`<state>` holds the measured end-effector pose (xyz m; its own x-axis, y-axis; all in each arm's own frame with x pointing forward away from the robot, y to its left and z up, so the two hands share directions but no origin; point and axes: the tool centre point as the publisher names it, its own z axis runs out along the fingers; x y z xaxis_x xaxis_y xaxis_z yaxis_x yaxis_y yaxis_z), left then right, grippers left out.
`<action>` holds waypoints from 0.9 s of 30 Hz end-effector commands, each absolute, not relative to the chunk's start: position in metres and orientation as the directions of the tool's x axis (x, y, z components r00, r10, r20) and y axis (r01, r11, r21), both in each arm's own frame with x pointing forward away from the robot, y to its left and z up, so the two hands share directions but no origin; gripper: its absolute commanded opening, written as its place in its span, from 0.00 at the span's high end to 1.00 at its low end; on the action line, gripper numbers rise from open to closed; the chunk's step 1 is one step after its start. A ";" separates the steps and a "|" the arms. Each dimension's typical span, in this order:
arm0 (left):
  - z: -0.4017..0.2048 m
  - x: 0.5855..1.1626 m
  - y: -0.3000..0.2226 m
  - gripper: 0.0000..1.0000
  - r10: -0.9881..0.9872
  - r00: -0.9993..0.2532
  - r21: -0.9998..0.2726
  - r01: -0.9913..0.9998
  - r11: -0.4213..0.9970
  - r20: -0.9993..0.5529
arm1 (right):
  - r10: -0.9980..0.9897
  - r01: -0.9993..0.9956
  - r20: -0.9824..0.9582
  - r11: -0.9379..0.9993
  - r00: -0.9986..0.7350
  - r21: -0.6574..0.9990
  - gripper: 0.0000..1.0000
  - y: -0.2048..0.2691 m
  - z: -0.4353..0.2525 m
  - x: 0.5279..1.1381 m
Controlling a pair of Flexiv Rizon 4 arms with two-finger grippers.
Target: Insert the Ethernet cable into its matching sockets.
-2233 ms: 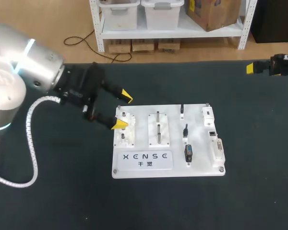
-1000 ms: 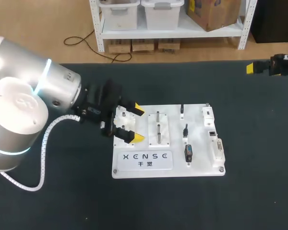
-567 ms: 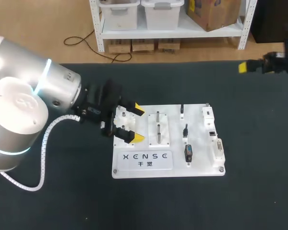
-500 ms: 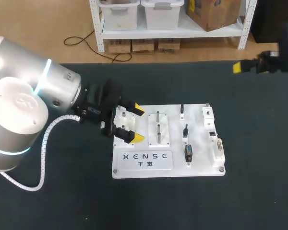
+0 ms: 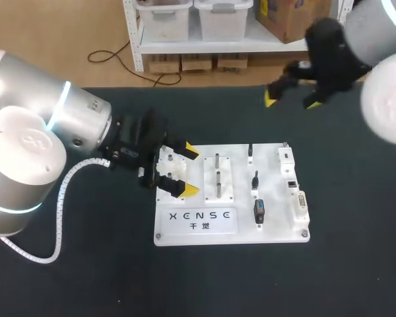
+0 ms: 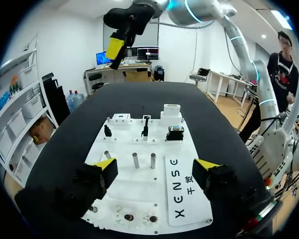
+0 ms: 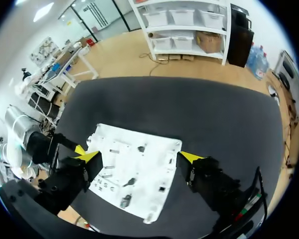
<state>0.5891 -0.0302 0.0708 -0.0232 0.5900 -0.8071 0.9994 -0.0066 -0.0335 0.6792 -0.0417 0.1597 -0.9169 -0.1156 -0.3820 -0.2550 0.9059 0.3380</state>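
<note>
Left gripper [image 5: 190, 170] spread over white board [image 5: 272, 232]; right gripper [image 5: 289, 100] beyond board.

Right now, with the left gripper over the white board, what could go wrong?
The left gripper hangs open over the white peg block at the left end of the board; a sideways move could catch the block and shift the board. The right gripper, open above the table's far side, may have to come down among the closely spaced small black plugs, where its wide fingers might knock a neighbour.
</note>
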 end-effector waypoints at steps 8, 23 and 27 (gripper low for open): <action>0.070 0.589 -0.031 0.00 0.590 -0.023 -0.032 0.999 -0.005 -0.807 | -0.092 -0.121 -0.323 0.990 -0.942 0.069 0.00 -0.008 0.127 0.640; 0.070 0.589 -0.031 0.00 0.590 -0.023 -0.032 0.999 -0.005 -0.807 | -0.072 -0.084 -0.213 0.995 -0.974 0.047 0.00 -0.002 0.059 0.625; 0.070 0.589 -0.031 0.00 0.590 -0.023 -0.032 0.999 -0.005 -0.807 | -0.083 -0.092 -0.197 0.995 -0.977 0.040 0.00 0.001 0.047 0.624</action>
